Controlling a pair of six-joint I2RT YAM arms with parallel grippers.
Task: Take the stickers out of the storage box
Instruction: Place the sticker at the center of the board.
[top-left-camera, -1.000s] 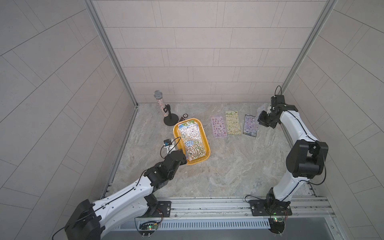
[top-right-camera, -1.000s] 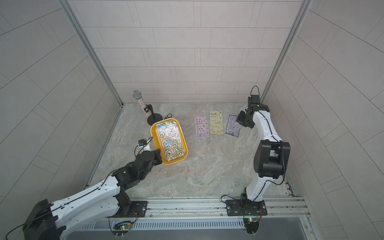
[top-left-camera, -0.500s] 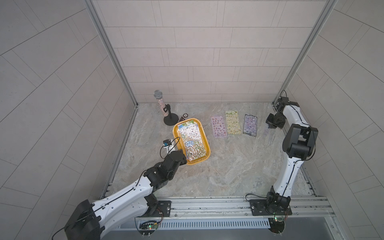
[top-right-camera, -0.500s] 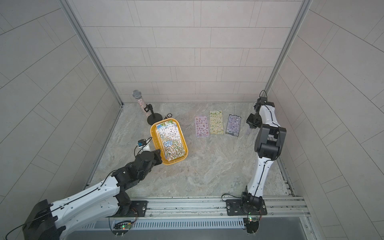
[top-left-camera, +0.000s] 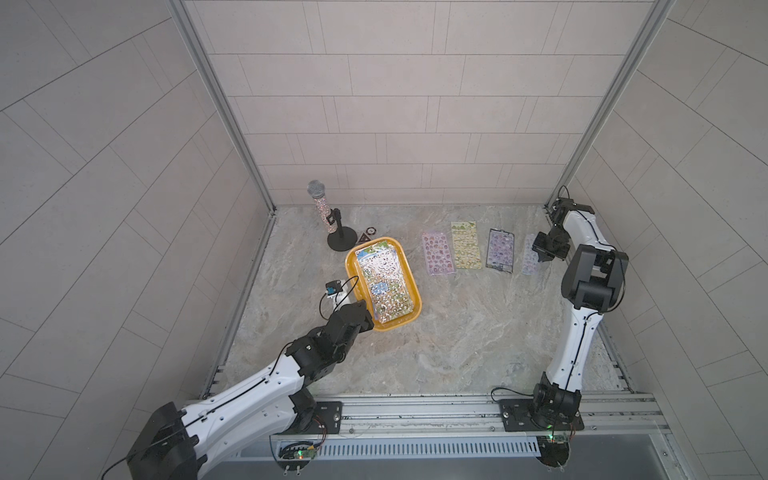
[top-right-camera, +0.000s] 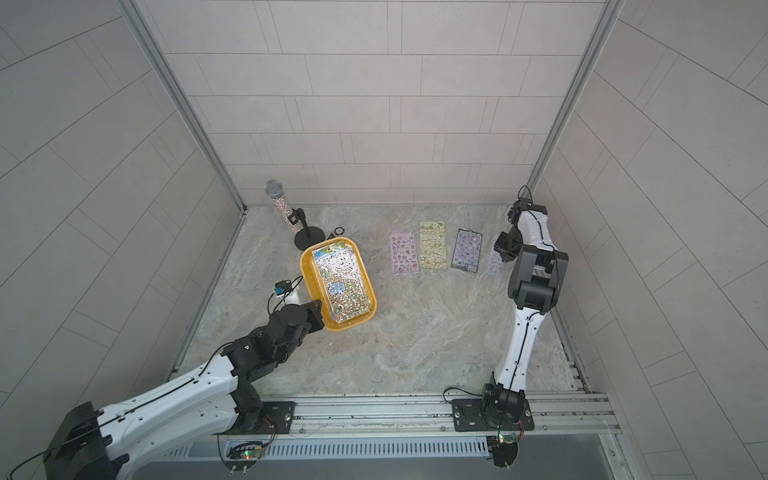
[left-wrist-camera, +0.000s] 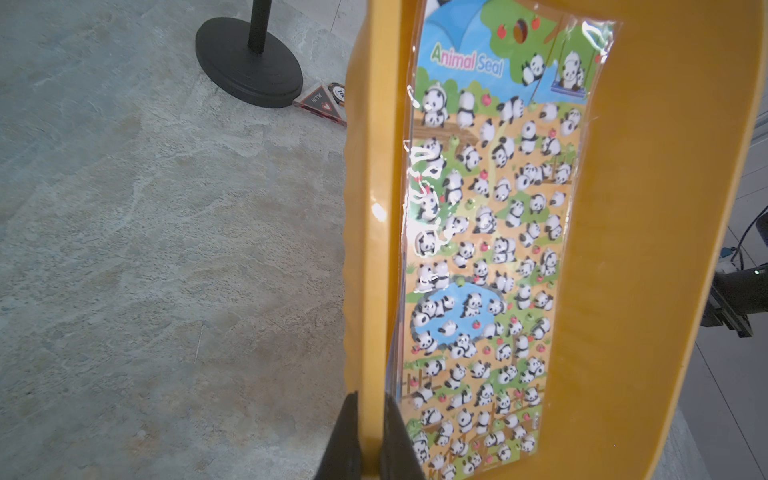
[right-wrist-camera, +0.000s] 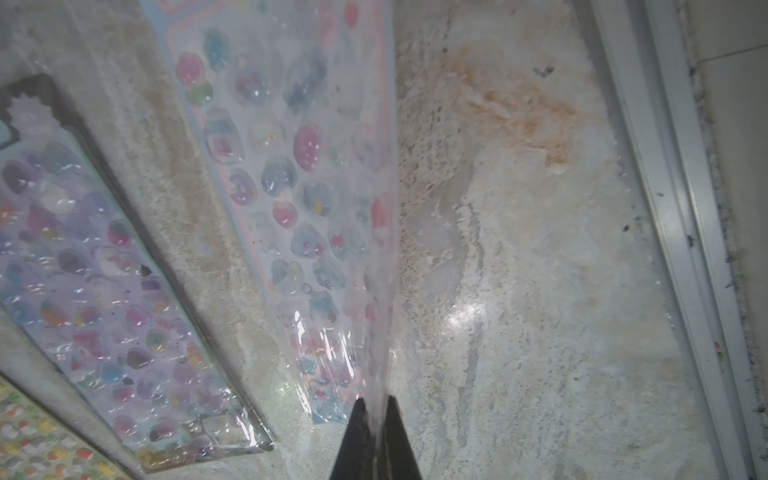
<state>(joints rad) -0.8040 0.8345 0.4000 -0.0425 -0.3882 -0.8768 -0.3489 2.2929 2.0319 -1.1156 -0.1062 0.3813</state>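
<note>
Where our left gripper (left-wrist-camera: 370, 399) bites: the long wall of the storage box (left-wrist-camera: 623, 249). One finger sits outside and one inside, closed tight on the yellow-orange plastic. We judge this a steadying hold, so the tub cannot slide while sheets are drawn out.
Storage box, place: left of centre in both top views (top-left-camera: 353, 274), lying at a slant on the marbled table (top-left-camera: 457, 332).
Stickers in the box (left-wrist-camera: 490, 249): a stack in glossy sleeves. Further sheet edges show beneath the top one along one side, but we cannot count them.
Writing, top sheet: "Animal Seal" in coloured letters, above a crowd of tiny pandas with a pond, fences and a swing.
Right gripper (right-wrist-camera: 374, 401): fingers pinched shut on the edge of a pale blue-and-pink sheet (right-wrist-camera: 299, 166). It lies right of centre in a top view (top-left-camera: 530, 259). The held edge is lifted and the rest slopes down toward the table.
Reason for that hold, our judgement: thin film offers only an edge to pinch, and we take this sheet for fourth place in the row.
Row out of the box: pink sheet (top-left-camera: 437, 253), yellow-green sheet (top-left-camera: 466, 245) and purple sheet (top-left-camera: 500, 250), side by side and not touching, right of centre in the frame.
Task standing, our judgement: partly done, with the stack yet to be emptied.
Other items: a glittery microphone (top-left-camera: 322, 205) on a black stand (top-left-camera: 342, 241), just beyond the box. A triangle badge (left-wrist-camera: 320, 102) and a round badge (left-wrist-camera: 337, 92) lie between the stand base and the box, their lettering too small for us to read surely.
</note>
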